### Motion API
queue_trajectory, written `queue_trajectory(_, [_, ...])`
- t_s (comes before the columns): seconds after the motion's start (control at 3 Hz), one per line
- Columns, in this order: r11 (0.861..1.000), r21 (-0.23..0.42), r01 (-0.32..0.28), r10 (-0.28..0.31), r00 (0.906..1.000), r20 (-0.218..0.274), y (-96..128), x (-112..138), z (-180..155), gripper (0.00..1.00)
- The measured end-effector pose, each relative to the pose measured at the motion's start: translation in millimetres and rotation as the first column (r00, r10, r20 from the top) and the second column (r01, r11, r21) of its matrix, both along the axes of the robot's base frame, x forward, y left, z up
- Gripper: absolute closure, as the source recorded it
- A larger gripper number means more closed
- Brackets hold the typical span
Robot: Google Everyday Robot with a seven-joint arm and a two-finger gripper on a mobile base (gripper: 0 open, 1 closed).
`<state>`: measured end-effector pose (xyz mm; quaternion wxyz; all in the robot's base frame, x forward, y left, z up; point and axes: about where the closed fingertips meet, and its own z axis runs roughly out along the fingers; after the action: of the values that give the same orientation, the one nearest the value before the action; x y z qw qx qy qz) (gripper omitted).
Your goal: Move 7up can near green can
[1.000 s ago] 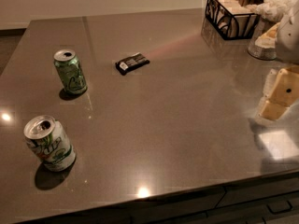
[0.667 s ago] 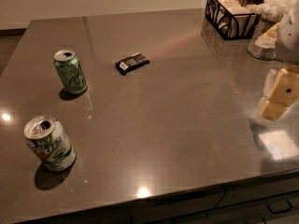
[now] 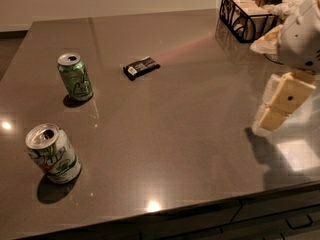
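Observation:
The 7up can (image 3: 53,154), white with green lettering and an open silver top, stands upright near the table's front left corner. The green can (image 3: 75,77), all green with dark script, stands upright behind it at the left, about a can's height or more away. My gripper (image 3: 279,105), cream-coloured under a white arm, hangs over the table's right side, far from both cans and holding nothing that I can see.
A small black packet (image 3: 141,67) lies flat at the table's middle back. A black wire basket (image 3: 246,10) with napkins stands at the back right, next to crumpled white material (image 3: 295,0). The grey table's front edge (image 3: 165,209) runs close below the 7up can.

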<state>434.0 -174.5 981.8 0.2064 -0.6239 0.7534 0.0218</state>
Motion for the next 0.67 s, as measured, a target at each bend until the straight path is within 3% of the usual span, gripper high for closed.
queue_trajectory(0.33, [0.985, 0.133, -0.108, 0.109, 0.9940, -0.004, 66.5, -13.6, -1.5, 0.00])
queue_trajectory(0.67, [0.956, 0.230, -0.182, 0.192, 0.9812, -0.020, 127.4, -27.6, -9.6, 0.00])
